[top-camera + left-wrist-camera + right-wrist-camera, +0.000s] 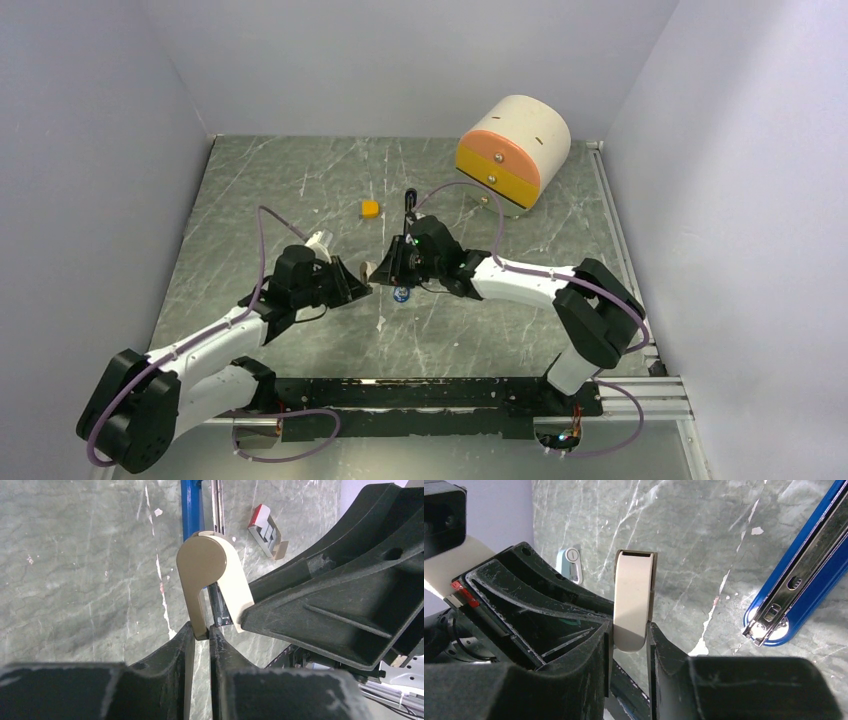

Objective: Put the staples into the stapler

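The stapler lies open on the table: its blue base with the metal rail shows in the right wrist view (794, 575), in the left wrist view (191, 505) and from above (403, 293). A separate beige object is held up clear of the stapler. My left gripper (201, 630) is shut on one end of the beige object. My right gripper (630, 630) is shut on the same object (634, 600) from the other side. From above the two grippers meet over the stapler, left (362, 275) and right (392, 268). The grey staples (264, 531) lie in a small red-and-white box beyond the stapler.
A small orange-yellow block (370, 208) lies behind the grippers. A cream and orange drum-shaped drawer unit (512, 150) stands at the back right. A small light-blue object (570, 562) lies on the table past the left gripper. Grey walls close in three sides.
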`<state>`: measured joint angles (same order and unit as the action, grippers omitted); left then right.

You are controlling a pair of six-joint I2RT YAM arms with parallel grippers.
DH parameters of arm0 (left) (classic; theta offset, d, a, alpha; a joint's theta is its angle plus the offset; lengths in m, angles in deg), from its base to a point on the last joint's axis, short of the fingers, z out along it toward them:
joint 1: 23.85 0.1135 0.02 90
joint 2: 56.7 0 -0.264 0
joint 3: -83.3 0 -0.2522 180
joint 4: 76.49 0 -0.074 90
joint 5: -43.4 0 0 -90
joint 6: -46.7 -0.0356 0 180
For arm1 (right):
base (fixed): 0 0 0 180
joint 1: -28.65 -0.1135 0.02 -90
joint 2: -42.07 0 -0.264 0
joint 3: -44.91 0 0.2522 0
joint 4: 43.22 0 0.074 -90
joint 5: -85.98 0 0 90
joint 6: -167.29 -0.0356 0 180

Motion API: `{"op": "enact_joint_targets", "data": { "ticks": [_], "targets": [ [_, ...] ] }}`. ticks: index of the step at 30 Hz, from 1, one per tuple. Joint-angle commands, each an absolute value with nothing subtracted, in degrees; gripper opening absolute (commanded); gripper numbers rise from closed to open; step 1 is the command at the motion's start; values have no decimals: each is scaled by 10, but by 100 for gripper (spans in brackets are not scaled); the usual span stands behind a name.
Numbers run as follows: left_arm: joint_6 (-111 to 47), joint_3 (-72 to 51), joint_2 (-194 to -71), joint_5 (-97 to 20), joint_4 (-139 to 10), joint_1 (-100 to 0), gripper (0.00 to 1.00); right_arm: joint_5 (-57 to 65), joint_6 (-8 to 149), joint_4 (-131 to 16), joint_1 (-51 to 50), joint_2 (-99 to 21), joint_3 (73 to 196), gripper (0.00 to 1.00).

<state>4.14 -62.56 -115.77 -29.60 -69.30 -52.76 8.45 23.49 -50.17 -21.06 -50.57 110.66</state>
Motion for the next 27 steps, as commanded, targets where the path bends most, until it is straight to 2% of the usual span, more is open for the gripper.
{"op": "enact_joint_targets", "data": {
  "ticks": [1,4,27],
  "targets": [
    [28,-634,-1141,-289,-729,-527,9,97,234,-491,-211,-485,1107,18],
    [15,-632,-1136,-292,-712,-527,5,94,243,-505,-207,-484,1115,18],
    [-85,-598,-1137,-239,-664,-528,5,100,332,-637,-134,-438,1182,20]
  ]
}}
